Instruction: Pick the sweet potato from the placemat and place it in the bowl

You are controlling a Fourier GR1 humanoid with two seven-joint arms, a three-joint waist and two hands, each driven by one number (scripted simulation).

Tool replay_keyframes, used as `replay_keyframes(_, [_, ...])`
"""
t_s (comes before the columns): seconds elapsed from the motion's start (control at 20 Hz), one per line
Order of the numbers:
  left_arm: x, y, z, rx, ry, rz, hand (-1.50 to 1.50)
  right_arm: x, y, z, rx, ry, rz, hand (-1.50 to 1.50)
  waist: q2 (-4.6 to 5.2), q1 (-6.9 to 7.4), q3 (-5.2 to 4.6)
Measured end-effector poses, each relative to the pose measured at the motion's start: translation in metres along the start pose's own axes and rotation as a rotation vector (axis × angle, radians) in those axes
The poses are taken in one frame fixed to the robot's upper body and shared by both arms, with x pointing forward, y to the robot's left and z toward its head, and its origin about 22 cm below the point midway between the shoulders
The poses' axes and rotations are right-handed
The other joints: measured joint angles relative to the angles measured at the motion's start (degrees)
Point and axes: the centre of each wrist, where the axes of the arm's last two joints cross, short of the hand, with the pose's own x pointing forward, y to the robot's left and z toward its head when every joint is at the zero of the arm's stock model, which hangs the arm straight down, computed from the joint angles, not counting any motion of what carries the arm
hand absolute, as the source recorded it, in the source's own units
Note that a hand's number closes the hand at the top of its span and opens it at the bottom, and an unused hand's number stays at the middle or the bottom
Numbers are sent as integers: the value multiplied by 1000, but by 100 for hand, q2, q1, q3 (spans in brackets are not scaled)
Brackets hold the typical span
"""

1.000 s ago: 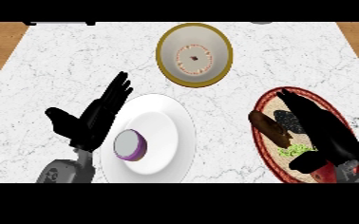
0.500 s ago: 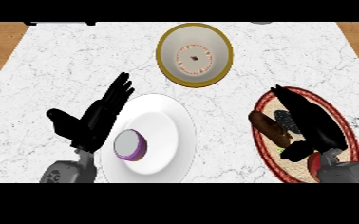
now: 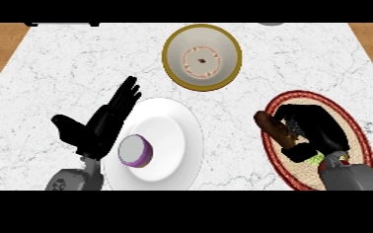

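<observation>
- Table (image 3: 65,69): a white marbled top that carried every item; wooden floor showed at its far corners.
- Placemat (image 3: 342,116): a round woven mat with a red rim, to the right of the bowl and nearer the robot. The sweet potato lay on its left part, so the pick was not complete.
- White plate (image 3: 171,128): to the left of the placemat and nearer the robot than the bowl; it held a small purple-rimmed round item (image 3: 134,150) on its near-left part. Neither belonged to the task.
- Bowl (image 3: 202,57): gold-rimmed with a pale inside, at the far middle of the table, well apart from the placemat. Nothing lay in it, so the placing step remained to be done.
- Left hand (image 3: 102,123): at the plate's left edge, fingers straight and spread, holding nothing; it rested there.
- Right hand (image 3: 313,131): over the placemat, fingers curled toward the sweet potato and touching its right side; whether the hold was fully closed could not be told.
- Sweet potato (image 3: 271,126): brown and elongated, at the mat's left edge, apparently not yet raised. By judgement the task stood at the grasp stage, with lift, carry to the bowl and release all outstanding.
</observation>
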Motion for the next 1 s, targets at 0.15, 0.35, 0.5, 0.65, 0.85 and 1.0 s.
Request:
replay_keyframes(0.15, [2,1,-2,3,-1,1,0,0,-2,-5,-9,-25,13,150,2,-1,4])
replay_keyframes(0.35, [6,5,1,9,2,7,0,-2,3,-6,-22,-52,37,150,-20,-6,-27])
replay_keyframes(0.5, [2,0,-3,7,0,4,0,9,3,-6,-41,-59,60,150,-16,-15,-23])
replay_keyframes(0.65, [1,4,-4,1,9,-1,0,47,14,-13,-2,-91,123,150,-19,6,-41])
replay_keyframes(0.85, [0,-1,-10,-18,10,-4,0,123,35,-22,103,-169,248,150,-25,119,-82])
replay_keyframes(1.0, [4,0,-12,-29,9,-4,0,174,49,-20,123,-185,313,150,-18,172,-55])
